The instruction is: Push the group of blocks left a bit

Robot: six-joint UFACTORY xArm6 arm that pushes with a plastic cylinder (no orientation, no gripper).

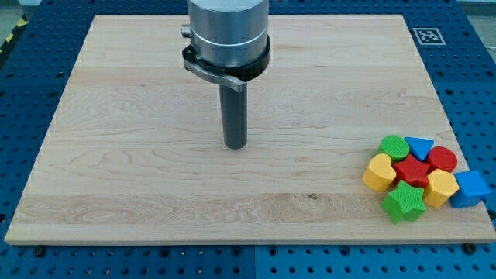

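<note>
Arm (227, 31) cut off above — (red star (412, 170) half-covered).

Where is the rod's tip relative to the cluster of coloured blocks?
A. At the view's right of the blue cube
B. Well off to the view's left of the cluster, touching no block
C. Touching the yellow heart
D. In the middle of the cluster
B: my tip stands on bare board, far to the view's left of the yellow heart, the cluster's leftmost block.

A pale wooden table (155, 101) lies on a blue perforated surface (23, 116), which surrounds it on every side.
</note>
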